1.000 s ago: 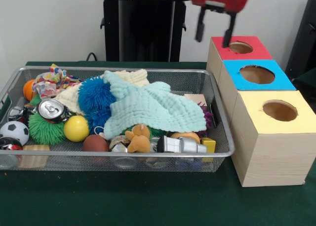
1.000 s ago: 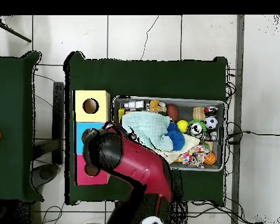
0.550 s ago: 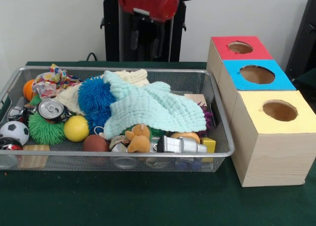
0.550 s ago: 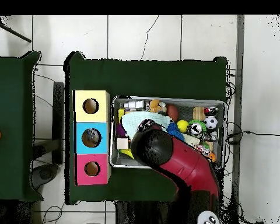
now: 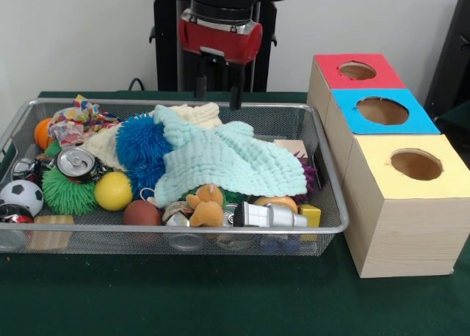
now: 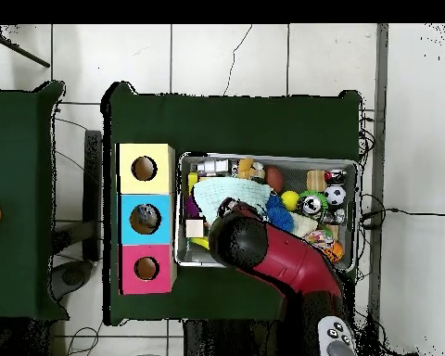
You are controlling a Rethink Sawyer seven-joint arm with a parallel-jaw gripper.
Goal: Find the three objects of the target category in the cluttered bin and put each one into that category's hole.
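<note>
My gripper (image 5: 217, 92) hangs open and empty over the back rim of the wire bin (image 5: 110, 239), just above the cream cloth (image 5: 198, 114) and the mint cloth (image 5: 228, 160). The bin also holds a blue spiky ball (image 5: 139, 139), a green spiky ball (image 5: 66, 193), a yellow ball (image 5: 113, 191), a soda can (image 5: 76, 163), a soccer ball (image 5: 20, 196) and a plush bear (image 5: 205, 206). To its right stand the red box (image 5: 358, 72), blue box (image 5: 382, 111) and yellow box (image 5: 415, 165), each with a round hole. In the overhead view the arm (image 6: 263, 255) hides the gripper.
A silver cylinder (image 5: 270, 216), a yellow block (image 5: 311, 216), a brown ball (image 5: 141, 213) and an orange ball (image 5: 42, 133) also lie in the bin. Overhead, the bin (image 6: 263, 156) sits right of the yellow box (image 6: 144, 168), blue box (image 6: 145, 219) and red box (image 6: 146, 269).
The gripper has swung from above the red box across to the bin's back edge and come down lower. It stays open and empty.
</note>
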